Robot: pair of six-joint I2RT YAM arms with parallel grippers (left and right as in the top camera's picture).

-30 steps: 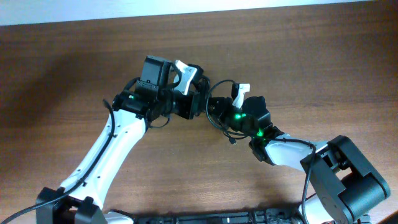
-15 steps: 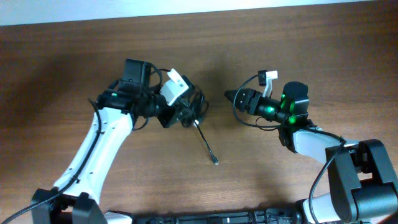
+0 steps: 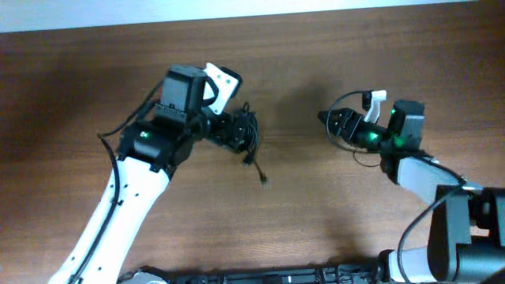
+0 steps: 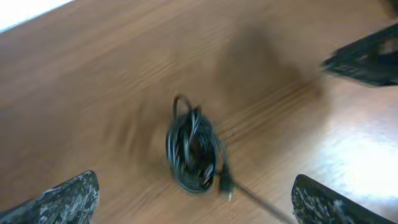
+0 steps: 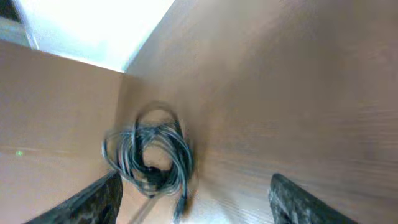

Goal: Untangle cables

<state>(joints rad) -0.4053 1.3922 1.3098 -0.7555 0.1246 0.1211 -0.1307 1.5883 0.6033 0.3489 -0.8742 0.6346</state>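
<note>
The cables (image 3: 247, 128) are one small black coil on the wooden table, with a straight tail running to a plug end (image 3: 263, 181). My left gripper (image 3: 235, 132) hovers high above the coil, jaws wide open. In the left wrist view the cables (image 4: 194, 152) lie between and beyond the open left gripper (image 4: 196, 200), and neither of its fingers (image 4: 68, 199) touches them. My right gripper (image 3: 330, 121) stands open well to the right of the coil, pointing at it. In the right wrist view the cables (image 5: 149, 155) sit ahead of the open right gripper (image 5: 196, 186), with nothing held.
The wooden table (image 3: 331, 213) stretches bare on all sides of the coil. A white wall edge (image 3: 237, 8) runs along the far side. My right gripper's tip (image 4: 367, 56) shows at the top right of the left wrist view.
Both grippers have opened and let go of the cables. The arms have drawn apart, the right one far to the right. The coil now lies well below the left gripper with its tail stretched out.
</note>
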